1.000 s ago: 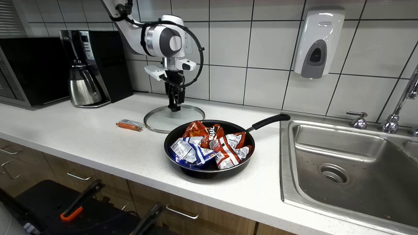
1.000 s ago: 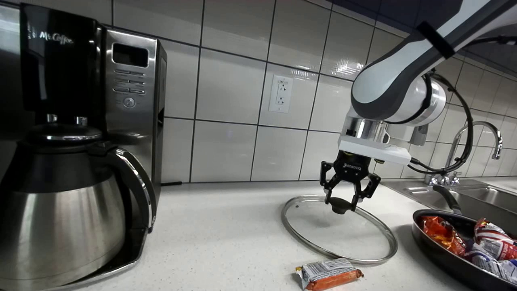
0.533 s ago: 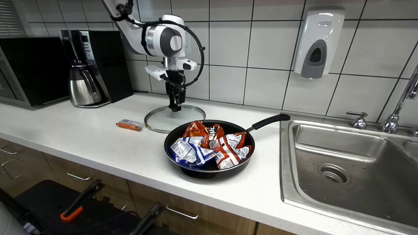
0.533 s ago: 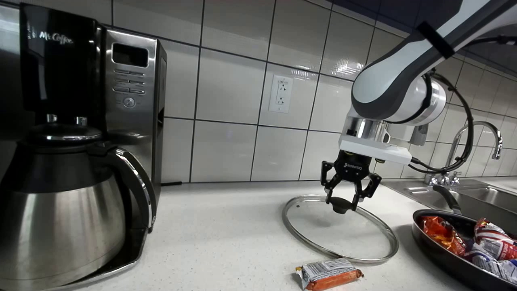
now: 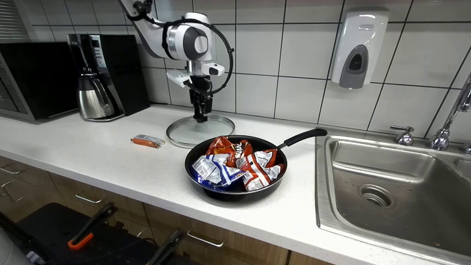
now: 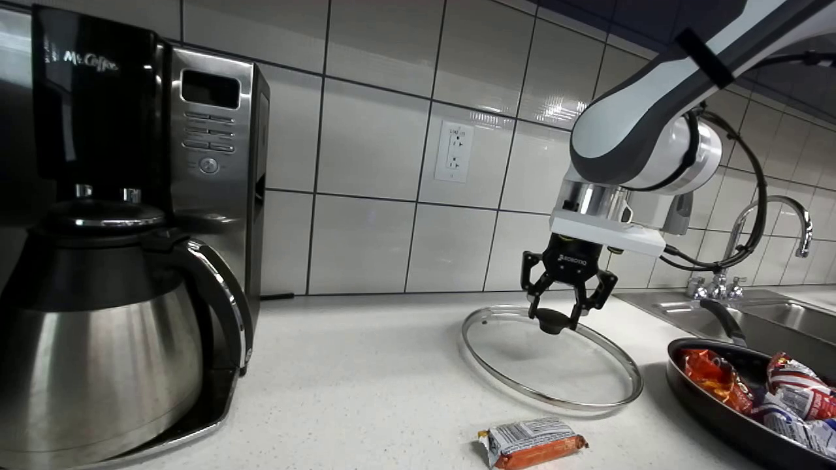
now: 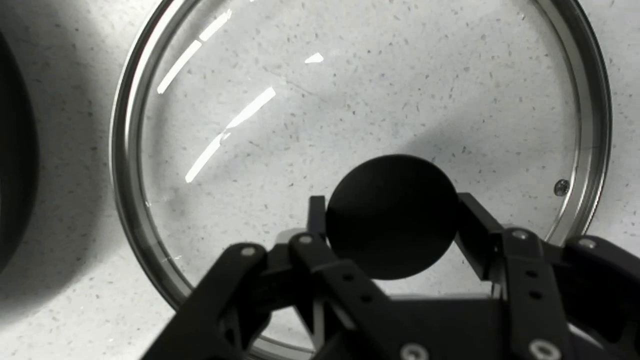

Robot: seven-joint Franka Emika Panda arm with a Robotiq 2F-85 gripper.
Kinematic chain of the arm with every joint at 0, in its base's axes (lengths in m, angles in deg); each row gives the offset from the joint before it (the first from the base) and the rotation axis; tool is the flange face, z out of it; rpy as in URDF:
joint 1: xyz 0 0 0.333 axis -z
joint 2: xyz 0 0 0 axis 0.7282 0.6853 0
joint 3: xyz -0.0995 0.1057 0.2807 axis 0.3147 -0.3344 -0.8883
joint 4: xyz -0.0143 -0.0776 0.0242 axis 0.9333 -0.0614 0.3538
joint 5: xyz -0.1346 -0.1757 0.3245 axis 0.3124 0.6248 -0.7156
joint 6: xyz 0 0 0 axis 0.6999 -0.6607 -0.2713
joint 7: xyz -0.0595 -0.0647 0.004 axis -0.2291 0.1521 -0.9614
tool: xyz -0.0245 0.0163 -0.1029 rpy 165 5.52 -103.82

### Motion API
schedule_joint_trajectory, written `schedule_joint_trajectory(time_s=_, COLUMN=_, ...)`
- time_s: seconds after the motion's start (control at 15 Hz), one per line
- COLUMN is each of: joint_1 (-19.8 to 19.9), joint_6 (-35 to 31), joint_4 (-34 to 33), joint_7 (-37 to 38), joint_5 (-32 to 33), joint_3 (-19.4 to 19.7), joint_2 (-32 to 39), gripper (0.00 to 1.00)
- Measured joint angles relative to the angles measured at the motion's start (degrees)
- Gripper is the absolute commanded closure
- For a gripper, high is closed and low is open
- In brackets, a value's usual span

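My gripper [image 6: 554, 318] points down, shut on the round black knob [image 7: 392, 215] of a glass lid. In the wrist view its two fingers press against opposite sides of the knob. The lid [image 6: 516, 362], clear with a steel rim, hangs just above the white counter, with a faint shadow under its edge. Beside it stands a black frying pan [image 5: 235, 197] containing crumpled snack bags, including a blue one [image 5: 217, 176] and red ones [image 5: 252, 171]. A small wrapped bar [image 6: 532, 444], orange and silver, lies on the counter near the lid in both exterior views.
A coffee maker [image 6: 215, 150] with a steel carafe [image 6: 111, 365] stands by a black microwave [image 5: 33, 81]. The pan's handle [image 5: 305, 136] reaches toward the steel sink [image 5: 368, 165] and its faucet [image 5: 452, 114]. A tiled wall [image 5: 257, 92] bounds the counter, with a soap dispenser [image 5: 358, 48] on it.
The gripper and the lid have risen slightly together in the last half second, the lid's rim coming up off the counter. Pan, bags and wrapped bar have not moved.
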Motion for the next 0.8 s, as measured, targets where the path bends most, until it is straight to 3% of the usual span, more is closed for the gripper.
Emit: schedule_joint_trajectory(time_s=0.8, joint_1=-0.75, joint_6=2.93, joint_4=-3.59, joint_7=-0.13, joint_5=0.46, joint_3=1.37, joint_2=-0.55, gripper=0.61)
